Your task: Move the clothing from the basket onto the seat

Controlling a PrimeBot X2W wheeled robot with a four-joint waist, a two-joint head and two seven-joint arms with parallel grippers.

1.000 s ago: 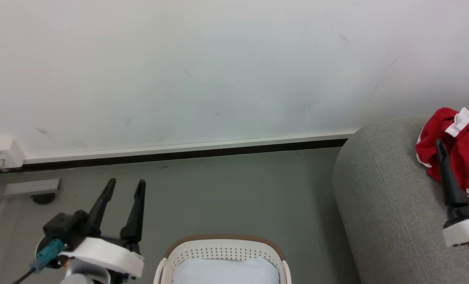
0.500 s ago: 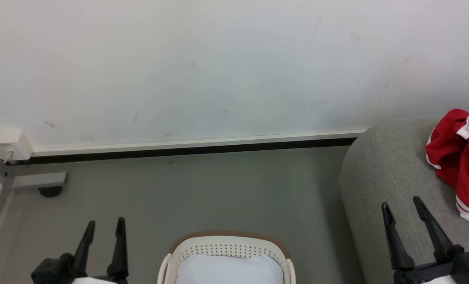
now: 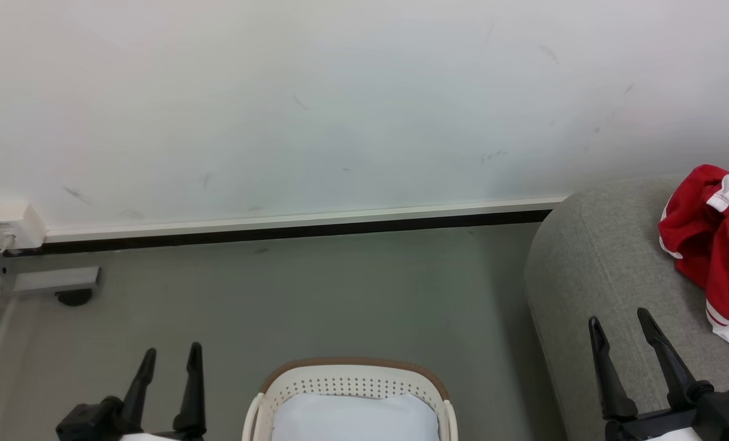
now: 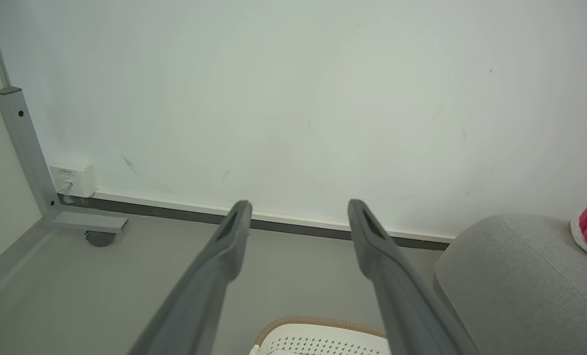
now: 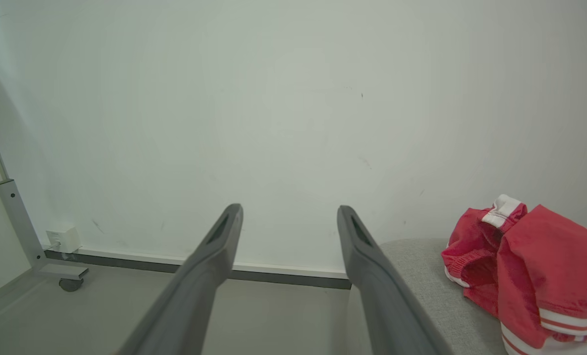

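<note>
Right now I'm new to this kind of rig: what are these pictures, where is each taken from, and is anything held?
It is a wheeled robot with two arms. One picture looks down from its head: the left hand at lower left, the right hand at lower right, each two dark fingers, spread apart, holding nothing. The other two look along each hand's fingers from its wrist. On the floor stands the basket; the part that shows holds no clothes. The red and white clothing lies on the grey seat at the right.
</note>
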